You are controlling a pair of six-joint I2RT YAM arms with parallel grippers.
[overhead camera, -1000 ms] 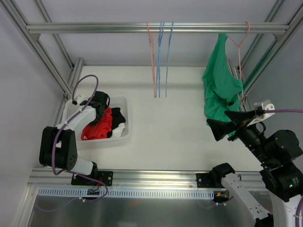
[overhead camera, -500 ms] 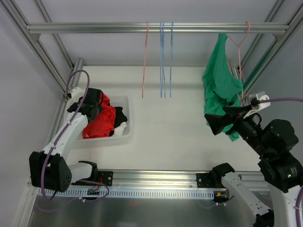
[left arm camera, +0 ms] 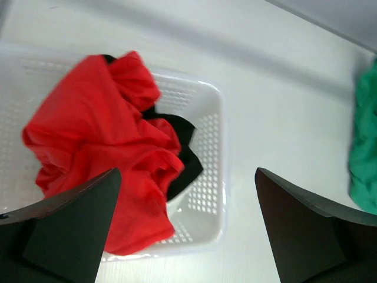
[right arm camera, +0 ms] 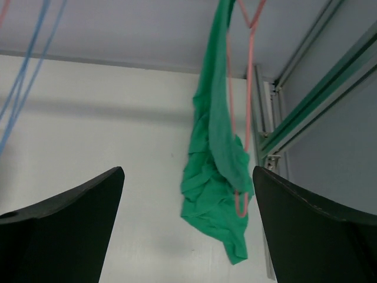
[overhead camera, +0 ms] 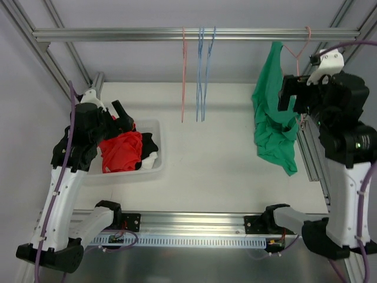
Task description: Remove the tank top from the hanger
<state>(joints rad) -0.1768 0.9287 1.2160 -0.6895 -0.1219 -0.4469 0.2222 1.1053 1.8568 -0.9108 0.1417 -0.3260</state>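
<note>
The green tank top is hung on a pink hanger, which is hooked over the metal rail near its right end. The fabric is draped down the hanger's left side and bunched lower down, and its lowest corner rests on the tabletop.

The right pincer is held high, close beside the garment. In the right wrist view its fingers are spread wide with nothing gripped. The tank top and hanger are framed between them, apart from both.

The left pincer is held over a white basket placed at the left of the tabletop. Its fingers are likewise opened wide and nothing is held. The basket is filled with a red garment heaped over a black one.

Near the middle of the rail, blue hangers and a second pink hanger are hung bare.
</note>
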